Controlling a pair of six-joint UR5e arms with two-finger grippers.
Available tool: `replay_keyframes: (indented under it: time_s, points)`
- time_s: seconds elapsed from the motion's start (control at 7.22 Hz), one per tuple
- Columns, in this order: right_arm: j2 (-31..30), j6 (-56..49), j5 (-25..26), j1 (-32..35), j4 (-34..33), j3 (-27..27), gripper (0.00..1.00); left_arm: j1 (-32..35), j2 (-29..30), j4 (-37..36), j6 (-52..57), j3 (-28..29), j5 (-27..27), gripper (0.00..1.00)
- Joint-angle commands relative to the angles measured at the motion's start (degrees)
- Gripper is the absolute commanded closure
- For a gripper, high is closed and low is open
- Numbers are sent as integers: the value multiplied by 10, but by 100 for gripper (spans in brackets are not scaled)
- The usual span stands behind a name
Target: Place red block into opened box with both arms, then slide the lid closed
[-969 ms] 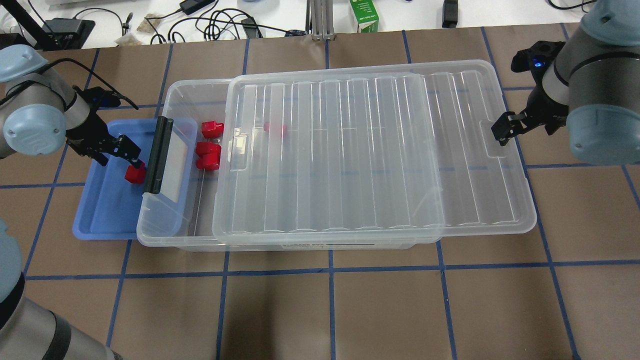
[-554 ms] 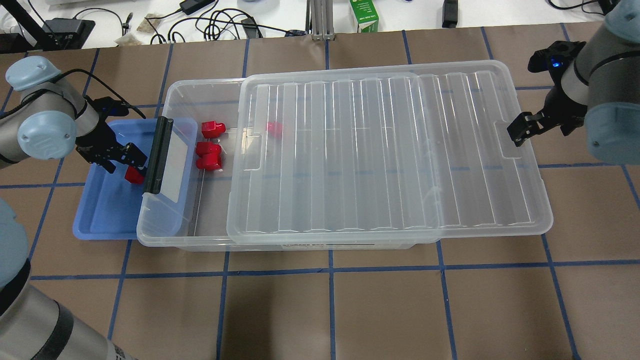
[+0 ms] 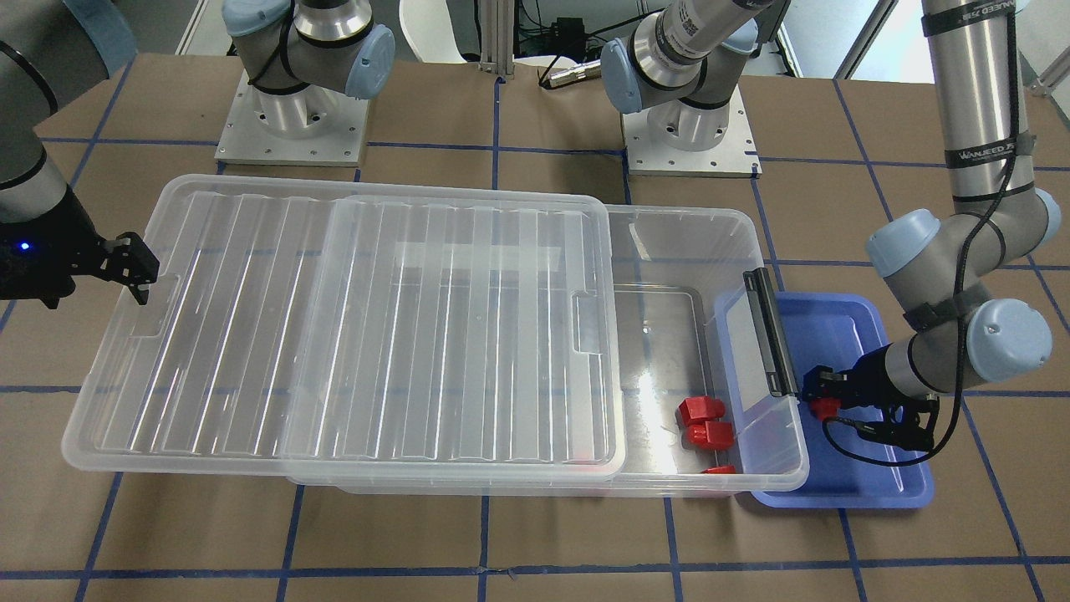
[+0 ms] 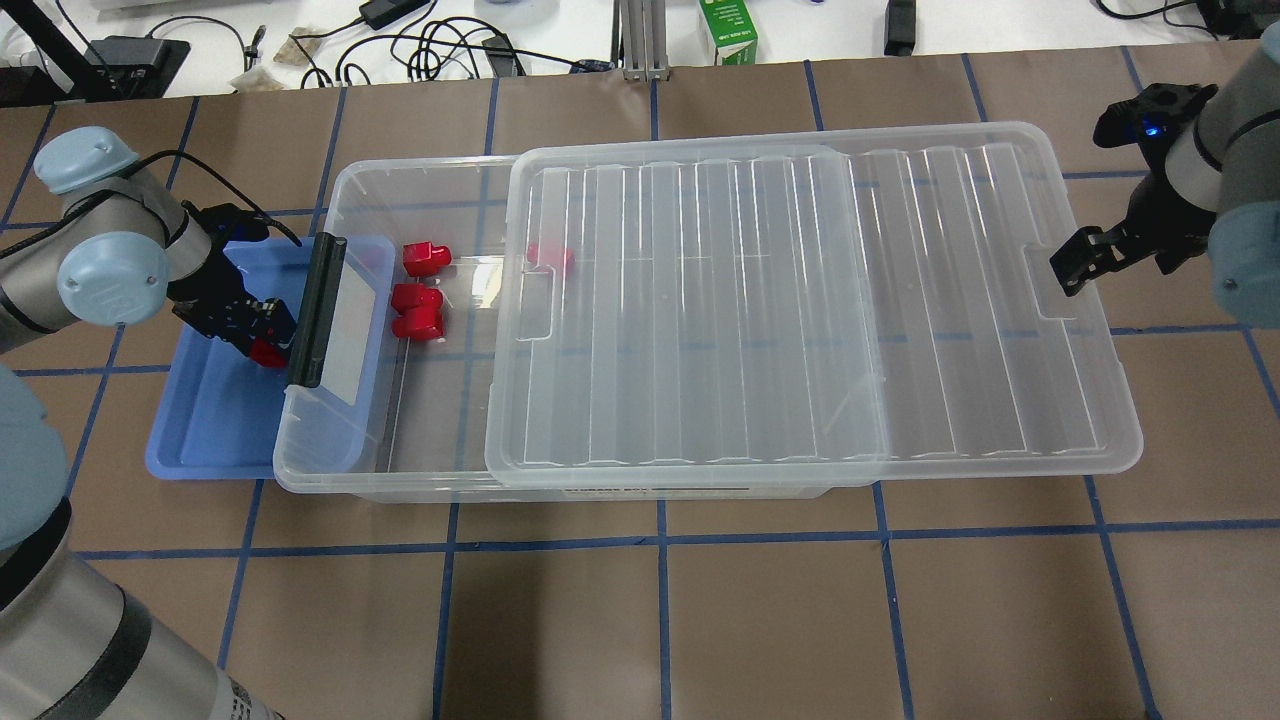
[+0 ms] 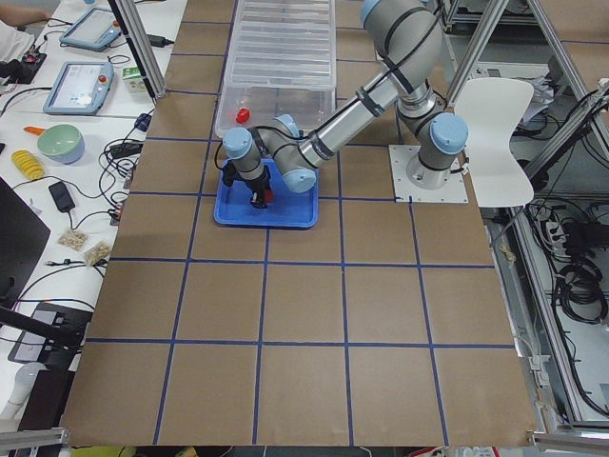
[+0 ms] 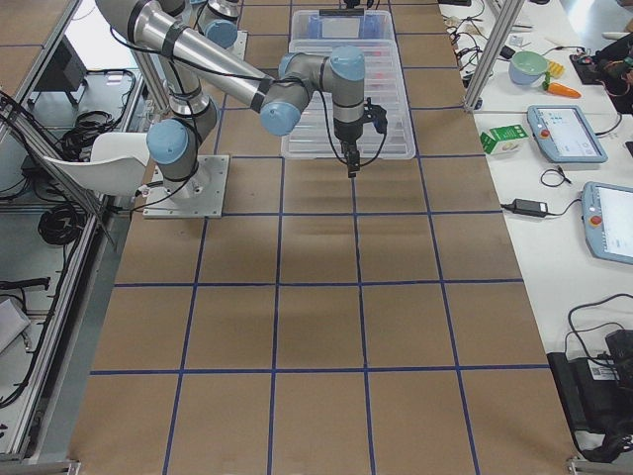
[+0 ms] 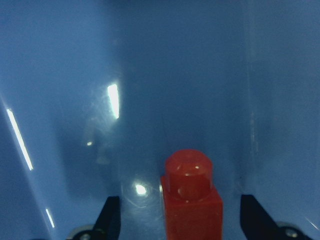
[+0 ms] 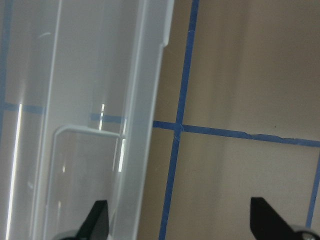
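A red block (image 4: 268,352) (image 7: 192,200) stands in the blue tray (image 4: 210,420). My left gripper (image 4: 262,335) (image 7: 182,222) is open, with its fingers either side of the block and not touching it. The clear box (image 4: 400,165) (image 3: 710,213) holds three red blocks (image 4: 416,298) at its uncovered left end, and another (image 4: 550,255) shows through the lid. The lid (image 4: 800,300) (image 3: 334,334) covers most of the box and overhangs its right end. My right gripper (image 4: 1070,268) (image 8: 182,222) is open and straddles the lid's right rim (image 8: 145,125) at the notch.
The black clip (image 4: 320,310) on the box's left end lies over the tray's right edge. Cables and a green carton (image 4: 728,30) sit beyond the table's far edge. Both arm bases (image 3: 292,117) stand behind the box.
The lid has slid right along with my right gripper, widening the opening at the box's left end. My left gripper has closed in over the red block in the tray.
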State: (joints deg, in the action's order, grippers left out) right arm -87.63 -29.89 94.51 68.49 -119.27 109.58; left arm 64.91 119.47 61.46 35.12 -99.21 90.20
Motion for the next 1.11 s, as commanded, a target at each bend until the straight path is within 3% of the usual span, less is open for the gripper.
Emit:
replay_keyframes:
  time_s: [0.0,0.42,0.69,0.97]
  points:
    - [-3,-26,-2,-32,2,0,0,1,-6,1,-1,6,-2,100]
    - [-3,-25,-6,-33,3,0,0,6,-56,19,0,37,2,100]
    - [-13,-6,-9,-28,79,-44,0,12,-106,69,-1,76,4,100]
    - [-38,2,-10,-26,227,-143,0,18,-157,154,-7,124,-1,100]
